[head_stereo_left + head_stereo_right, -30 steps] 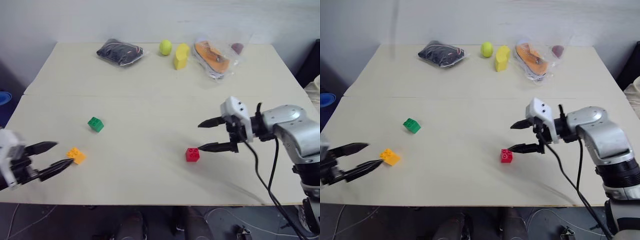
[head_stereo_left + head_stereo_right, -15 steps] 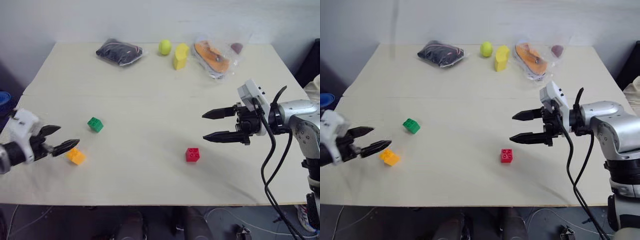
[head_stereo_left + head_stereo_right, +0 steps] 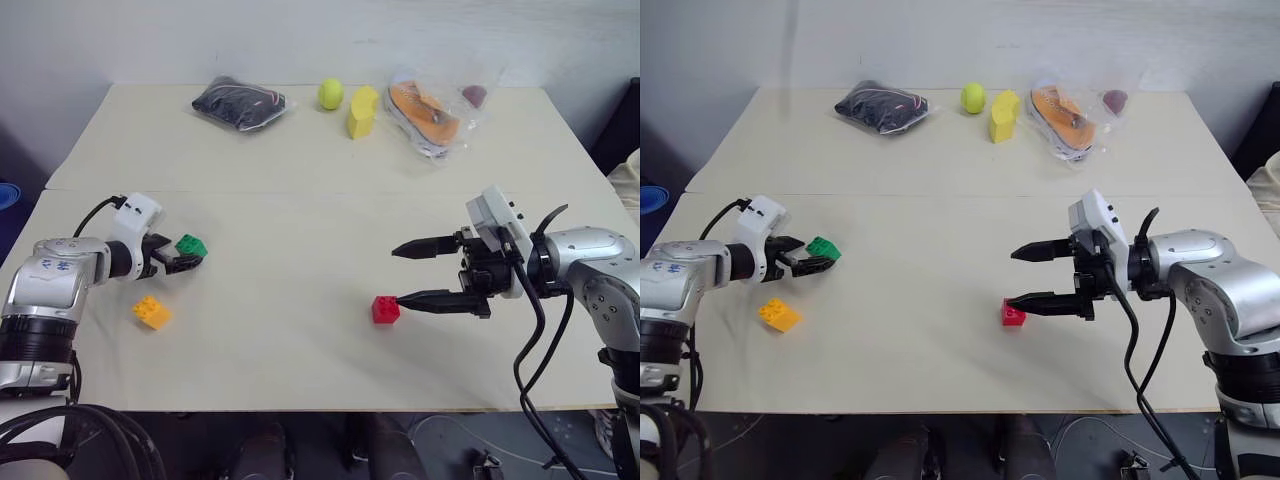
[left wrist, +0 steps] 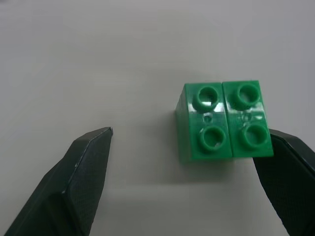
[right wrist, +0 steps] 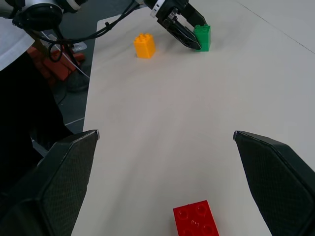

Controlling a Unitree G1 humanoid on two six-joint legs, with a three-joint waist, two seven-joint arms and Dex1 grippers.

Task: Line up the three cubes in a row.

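The green cube [image 4: 224,120] lies between the fingers of my open left gripper [image 3: 186,259], close against one finger [image 4: 285,172], at the table's left side. The orange cube [image 3: 151,312] sits just nearer the front edge, apart from the gripper. The red cube [image 3: 385,309] rests at the centre front. My right gripper [image 3: 398,274] hovers open beside it, pointing left, with its lower fingertip over the cube's right edge. The right wrist view shows the red cube [image 5: 197,219] low between the spread fingers, with the green cube [image 5: 202,38] and orange cube [image 5: 144,45] far off.
Along the back of the table [image 3: 300,200] lie a black bag [image 3: 240,103], a yellow-green ball [image 3: 331,94], a yellow foam block [image 3: 362,110] and a clear bag with an orange item [image 3: 430,115]. A cable hangs from my right arm.
My left gripper travelled forward and right, from beside the orange cube to around the green cube. My right gripper lifted a little and now hovers beside the red cube. No cube moved.
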